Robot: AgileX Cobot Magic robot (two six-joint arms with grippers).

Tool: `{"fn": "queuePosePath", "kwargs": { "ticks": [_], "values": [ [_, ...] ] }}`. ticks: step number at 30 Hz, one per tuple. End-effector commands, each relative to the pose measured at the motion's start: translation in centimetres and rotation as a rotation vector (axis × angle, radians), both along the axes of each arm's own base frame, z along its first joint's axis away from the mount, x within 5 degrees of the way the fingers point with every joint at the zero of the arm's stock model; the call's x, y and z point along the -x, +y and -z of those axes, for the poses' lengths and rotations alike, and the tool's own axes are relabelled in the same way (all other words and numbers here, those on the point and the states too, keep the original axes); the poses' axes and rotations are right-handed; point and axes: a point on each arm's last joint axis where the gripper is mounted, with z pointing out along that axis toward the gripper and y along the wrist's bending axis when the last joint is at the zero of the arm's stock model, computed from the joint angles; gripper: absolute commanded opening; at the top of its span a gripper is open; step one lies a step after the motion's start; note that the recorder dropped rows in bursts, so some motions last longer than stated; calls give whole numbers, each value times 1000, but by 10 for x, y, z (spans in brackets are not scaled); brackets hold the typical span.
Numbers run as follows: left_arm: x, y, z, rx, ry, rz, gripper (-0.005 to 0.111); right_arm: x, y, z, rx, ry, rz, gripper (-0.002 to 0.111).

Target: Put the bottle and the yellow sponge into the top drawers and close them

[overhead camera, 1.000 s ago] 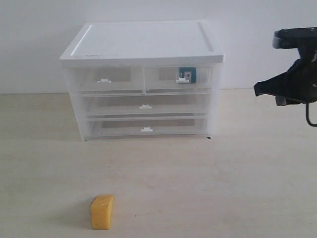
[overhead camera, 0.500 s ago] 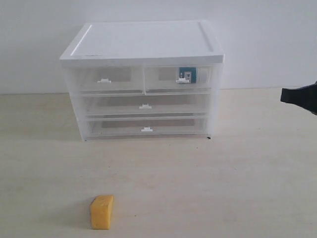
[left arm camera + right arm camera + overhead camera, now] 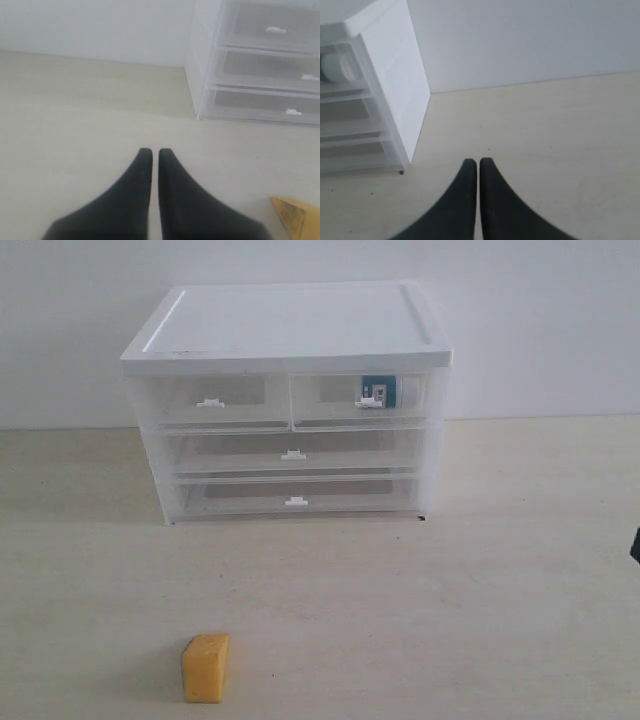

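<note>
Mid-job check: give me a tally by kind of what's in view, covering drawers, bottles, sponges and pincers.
Translucent clear plastic half-width top drawers: 2
Translucent clear plastic full-width drawers: 2
Small teal-labelled bottle: 1
Yellow rectangular foam sponge: 1
Black pincers, left pincer and right pincer: 2
Total: 8

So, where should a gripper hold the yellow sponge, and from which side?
Probably from above, pinching the yellow sponge at its middle across its narrower width. It sits alone on the table, clear of the cabinet, so both flat sides are free. The left gripper, shut now, must open first.
</note>
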Motion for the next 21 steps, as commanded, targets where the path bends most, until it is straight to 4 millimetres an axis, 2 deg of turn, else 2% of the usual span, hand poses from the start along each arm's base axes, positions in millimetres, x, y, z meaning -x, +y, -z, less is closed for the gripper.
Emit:
{"fn": "queuePosePath", "kwargs": {
  "ticks": [1,4,8,21],
  "values": [
    [0,0,1,-1,-2,3,4,23,-4,1,-19,-114,10,0],
    [0,0,1,-1,-2,3,4,38,-5,3,-26,-165,10,0],
    [0,0,1,-1,-2,3,4,49,-6,-7,-58,-247,10,0],
    [-1,0,-2,-39,-32,10,4,77,-7,-10,-104,-241,-3,0]
  ]
}}
